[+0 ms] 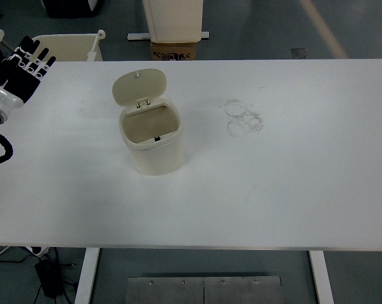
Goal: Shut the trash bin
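Observation:
A small cream trash bin [154, 140] stands upright on the white table [273, 190], left of the middle. Its rounded lid [139, 87] is hinged up at the back and stands open, so the empty inside shows. My left hand [21, 69] hovers at the table's far left edge, well to the left of the bin, with its black fingers [37, 58] spread and holding nothing. The right arm does not show.
Faint grey ring marks [243, 118] stain the table right of the bin. Behind the table's far edge stand a cream tub [64, 47] at the left and a cardboard box [173, 50] under a cream cabinet.

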Tool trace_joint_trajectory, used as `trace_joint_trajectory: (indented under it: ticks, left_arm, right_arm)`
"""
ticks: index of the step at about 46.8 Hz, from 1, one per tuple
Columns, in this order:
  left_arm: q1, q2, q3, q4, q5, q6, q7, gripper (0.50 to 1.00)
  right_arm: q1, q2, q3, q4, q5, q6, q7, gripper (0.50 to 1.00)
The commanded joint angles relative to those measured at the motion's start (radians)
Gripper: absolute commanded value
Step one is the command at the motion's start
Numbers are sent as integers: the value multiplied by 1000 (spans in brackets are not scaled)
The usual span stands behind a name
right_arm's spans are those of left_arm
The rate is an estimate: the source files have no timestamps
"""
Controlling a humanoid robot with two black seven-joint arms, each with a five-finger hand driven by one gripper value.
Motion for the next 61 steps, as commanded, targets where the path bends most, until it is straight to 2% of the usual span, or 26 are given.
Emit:
trace_joint_trajectory:
  ticks: [1,7,15,23,32,40,48,54,61]
  left_arm:
    - [-6,1,0,-4,0,7,0,1000]
    - [-23,9,4,-27,2,25,3,1000]
    - [-30,112,5,-191,6,85,3,1000]
    - [-76,162,14,-223,9,99,5,1000]
    - [-171,257,175,-347,97,103,12,1000]
    - [-248,330,250,-418,117,109,34,1000]
    - [-365,357,421,-458,218,111,54,1000]
    - [-404,356,479,-464,282,111,60,1000]
    - [-461,356,511,-478,377,108,112,1000]
  right_arm:
    - [0,0,0,0,0,0,0,993]
    - [0,0,0,0,0,0,0,993]
    - [0,0,0,0,0,0,0,993]
    - [0,0,0,0,0,0,0,993]
    - [0,0,0,0,0,0,0,993]
    - [0,0,0,0,0,0,0,993]
    - [0,0,0,0,0,0,0,993]
    - [0,0,0,0,0,0,0,993]
    - [0,0,0,0,0,0,0,993]
